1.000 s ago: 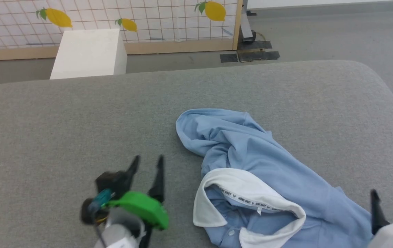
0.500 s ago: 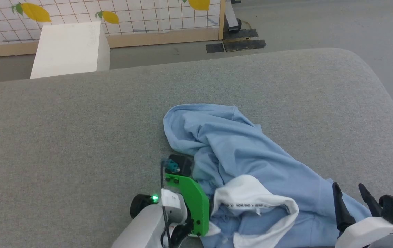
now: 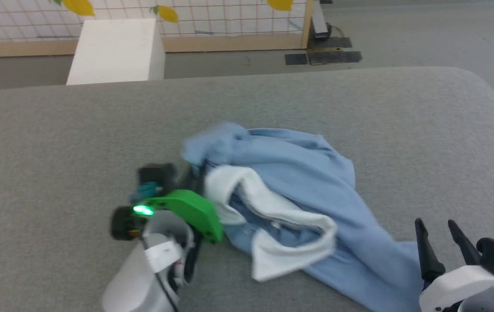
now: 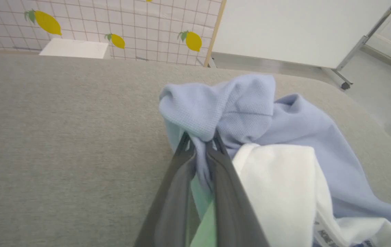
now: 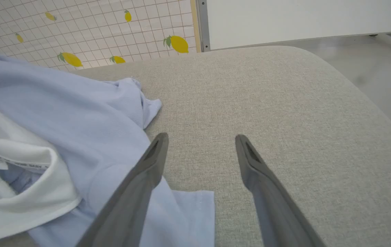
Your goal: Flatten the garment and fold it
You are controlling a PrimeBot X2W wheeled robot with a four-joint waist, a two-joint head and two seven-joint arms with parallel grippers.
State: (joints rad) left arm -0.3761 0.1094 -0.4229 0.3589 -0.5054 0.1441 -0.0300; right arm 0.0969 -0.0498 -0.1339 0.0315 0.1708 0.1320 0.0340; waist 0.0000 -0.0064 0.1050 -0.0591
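On the left gripper [image 4: 200, 141], the two long dark fingers are pinched tight on a bunched fold of the garment [image 3: 312, 173], a light blue short-sleeved knit polo shirt. The grip sits at the heap's 10 o'clock edge, beside the white collar [image 3: 273, 208]. The shirt lies crumpled mid-way across the grey fabric-covered table [image 3: 56, 130]. The right gripper [image 5: 202, 137], fingers spread wide and empty, hovers at the heap's 4 o'clock, by a hem corner. To flatten well, I judge the right should take that corner. Then both should draw apart low and evenly, avoiding twist.
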